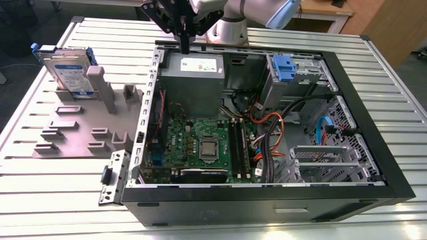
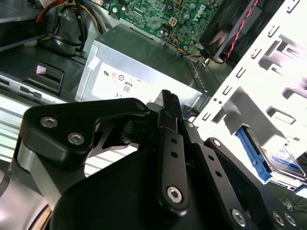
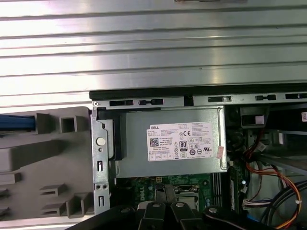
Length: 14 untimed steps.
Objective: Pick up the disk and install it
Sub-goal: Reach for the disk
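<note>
Gripper [image 1: 185, 47] hangs fingers-down over the far edge of the open case [image 1: 267, 202], right above the PSU [image 1: 193, 75]. It touches nothing. In the second wrist view the gripper [image 2: 171, 103] has its fingers pressed together with nothing between them: clenched and empty.

Disk [image 1: 69, 70] stands on edge in a slot at the far corner of the grey holder [image 1: 80, 130], label side showing and blue bracket around it. The holder lies on the slatted table [image 1: 53, 200], to the exterior view's left of the case. The disk is well apart from the gripper and not in the case.

In the second wrist view the disk [image 2: 283, 163] shows past the gripper body, blue bracket edge toward the camera. In the first wrist view its blue edge [image 3: 17, 123] pokes out at the holder [image 3: 48, 158], beside the case wall.

PSU [image 3: 170, 141] sits label-up in the case corner. The motherboard [image 1: 200, 145] lies just beside it, nearer the exterior camera.

Drive cage with the blue handle [image 1: 283, 67] is at the far side of the case, to the exterior view's right of the PSU. Orange and black cables run below it.
</note>
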Motion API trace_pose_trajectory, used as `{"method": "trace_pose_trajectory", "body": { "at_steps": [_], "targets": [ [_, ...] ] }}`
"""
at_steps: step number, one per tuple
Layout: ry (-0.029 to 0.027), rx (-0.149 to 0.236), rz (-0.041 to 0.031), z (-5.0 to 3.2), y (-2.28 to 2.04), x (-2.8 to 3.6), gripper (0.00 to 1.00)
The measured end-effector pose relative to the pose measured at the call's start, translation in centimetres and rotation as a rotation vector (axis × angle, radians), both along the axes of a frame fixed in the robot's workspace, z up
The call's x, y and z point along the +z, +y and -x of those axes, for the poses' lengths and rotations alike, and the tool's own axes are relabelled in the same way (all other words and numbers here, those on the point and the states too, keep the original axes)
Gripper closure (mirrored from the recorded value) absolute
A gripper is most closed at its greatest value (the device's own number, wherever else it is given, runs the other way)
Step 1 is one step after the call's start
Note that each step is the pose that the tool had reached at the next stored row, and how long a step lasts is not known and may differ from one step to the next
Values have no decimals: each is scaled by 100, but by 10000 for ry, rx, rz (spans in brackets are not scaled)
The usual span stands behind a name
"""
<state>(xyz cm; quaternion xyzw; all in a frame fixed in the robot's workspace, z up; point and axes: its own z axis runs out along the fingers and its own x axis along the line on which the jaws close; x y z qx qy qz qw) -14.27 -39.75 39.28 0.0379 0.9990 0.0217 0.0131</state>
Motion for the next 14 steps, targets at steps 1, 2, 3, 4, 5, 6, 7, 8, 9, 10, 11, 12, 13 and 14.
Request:
{"method": "trace_pose_trajectory", "body": {
  "at_steps": [1, 2, 3, 4, 5, 6, 7, 8, 9, 10, 11, 12, 13, 14],
  "targets": [
    [0, 0, 1, 5, 0, 0, 89],
    [0, 0, 1, 10, 0, 0, 89],
    [1, 0, 1, 15, 0, 0, 89],
    [0, 0, 1, 20, 0, 0, 89],
    [0, 0, 1, 23, 0, 0, 89],
    [0, 0, 1, 27, 0, 0, 89],
    [0, 0, 0, 30, 0, -1, 89],
    [0, 0, 0, 34, 0, -1, 89],
    [1, 0, 1, 37, 0, -1, 89],
    [0, 0, 1, 40, 0, -1, 89],
    [0, 0, 1, 42, 0, -1, 89],
    [1, 0, 1, 45, 0, -1, 89],
    [1, 0, 1, 47, 0, -1, 89],
    [0, 0, 1, 50, 0, -2, 89]
  ]
}}
